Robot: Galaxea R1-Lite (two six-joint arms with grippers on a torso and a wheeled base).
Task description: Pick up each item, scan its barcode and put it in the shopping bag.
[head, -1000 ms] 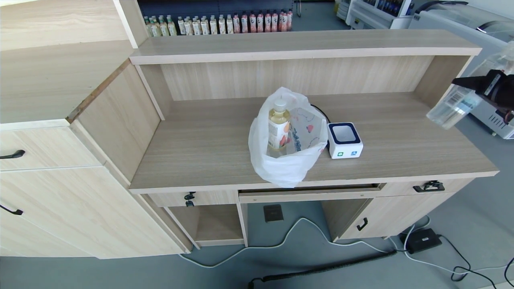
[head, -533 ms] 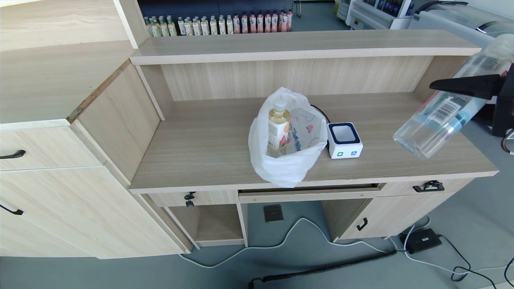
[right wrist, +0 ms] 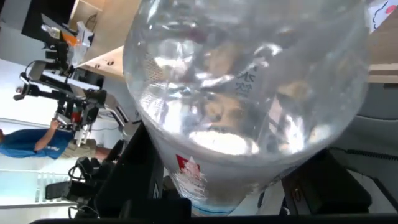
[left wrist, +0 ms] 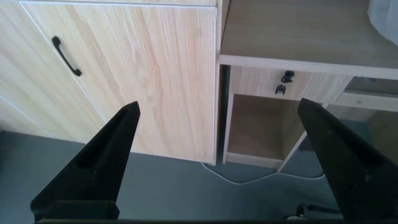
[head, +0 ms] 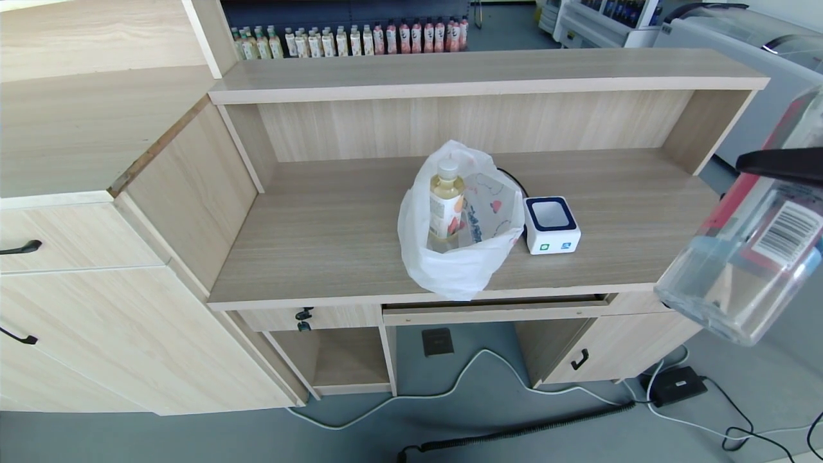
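While my right fingers [head: 781,164] are clamped on the clear water bottle [head: 749,257], it hangs tilted in the air off the right end of the tabletop [head: 321,244], well apart from the scanner [head: 551,225]. Its barcode faces up toward my head, and the scanner's window also looks upward. So I judge the step in hand is the scan. To do it well, I should carry the bottle left over the scanner and roll my wrist until the barcode faces down at the window, near it but not touching. The bottle looks smooth, so I should hold firm and turn slowly. The shopping bag [head: 460,257] stands open just beside the scanner with a tea bottle [head: 445,199] upright inside; I must not brush it. My left fingers [left wrist: 99,165] are spread apart, holding nothing, low by the cabinet [left wrist: 161,74].
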